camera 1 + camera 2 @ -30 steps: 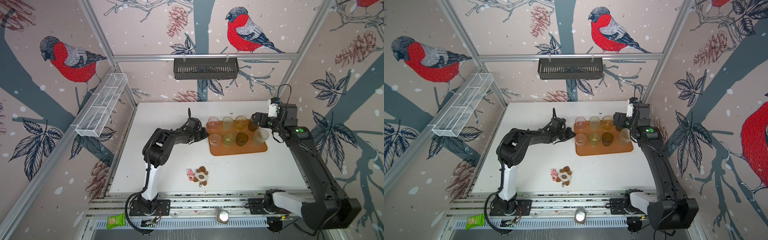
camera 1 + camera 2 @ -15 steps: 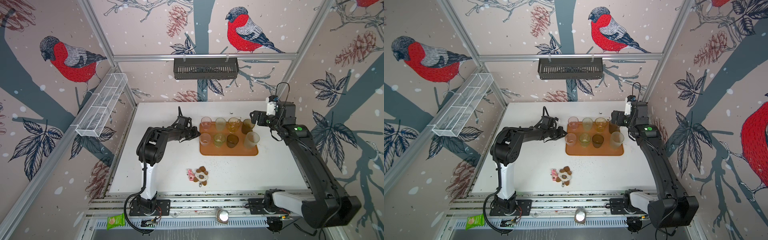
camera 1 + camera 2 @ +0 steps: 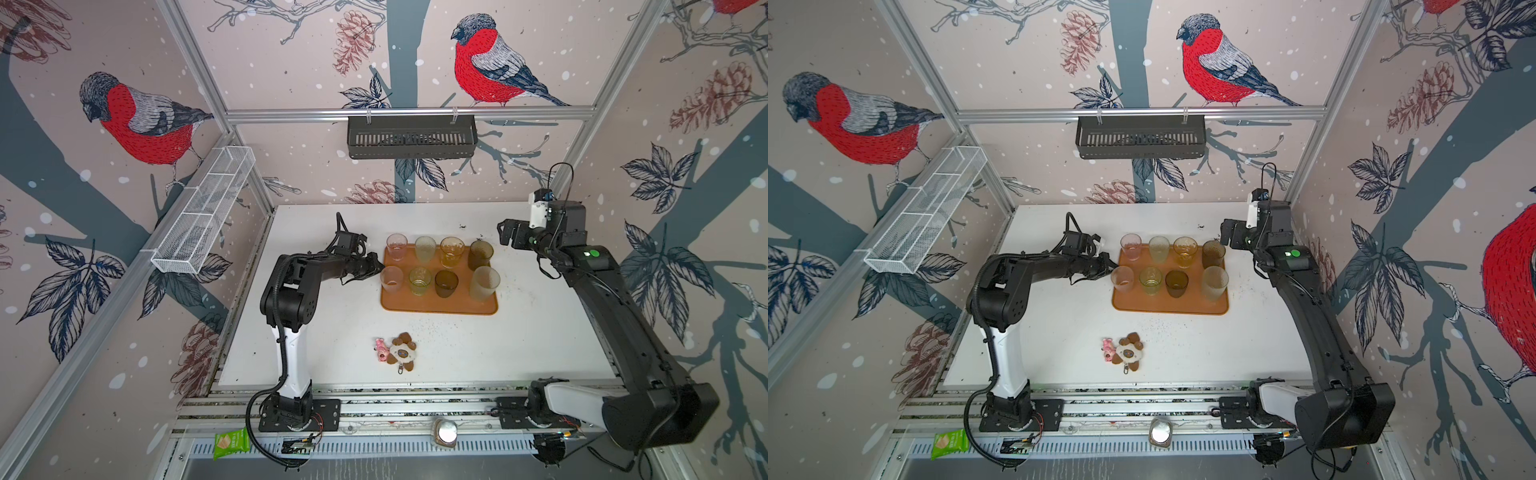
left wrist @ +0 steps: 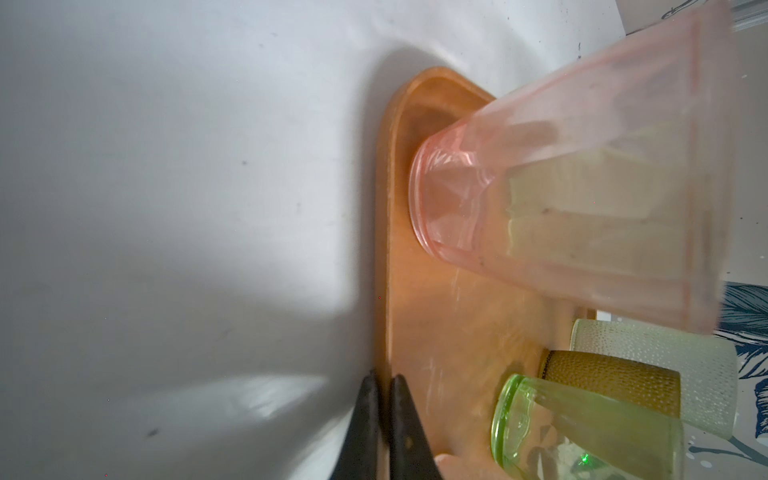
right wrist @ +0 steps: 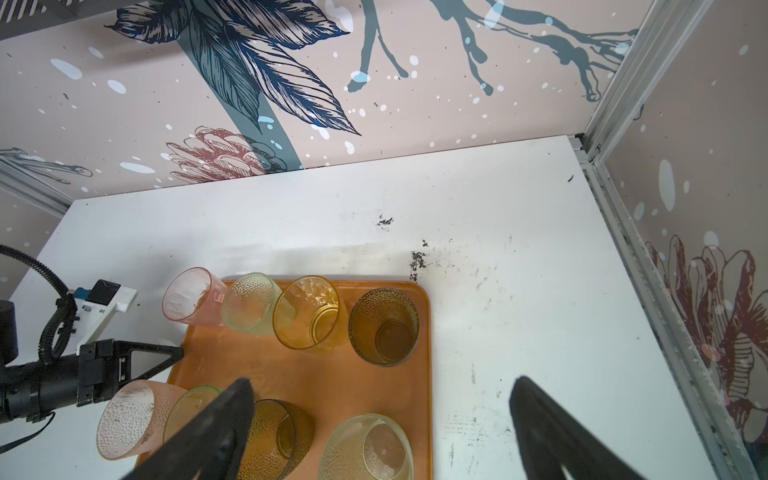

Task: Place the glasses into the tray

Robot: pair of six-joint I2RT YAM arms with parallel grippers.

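1. On the white table (image 3: 519, 332), toward its far half, the tray (image 3: 436, 305) lies flat. All eight glasses (image 3: 419, 280) stand upright on it in two rows of four, and none stands on the bare table in either top view.
2. Left gripper (image 4: 384, 380): the jaws are almost together and pinch the low rim of the tray's short side, one finger outside and one inside, as the left wrist view shows. It holds no glass.
3. Right gripper (image 5: 380, 384): the jaws are spread wide and empty, just beyond the tray's opposite end. It is near the tall brown glass (image 5: 384, 328) but clear of it.
4. Step in hand, as judged: placing appears finished, and the loaded tray is being handled by its rim.
5. Next move, as judged: either a slow, level slide or a clean release of the rim, since a jerk could topple the taller glasses.
6. Appearance: the glasses are translucent tumblers tinted pink, pale green, amber, dark brown and frosted cream, several with pebbled walls. The far row and the cream one are taller than the other three. The tray is orange-brown with rounded corners and a shallow lip.
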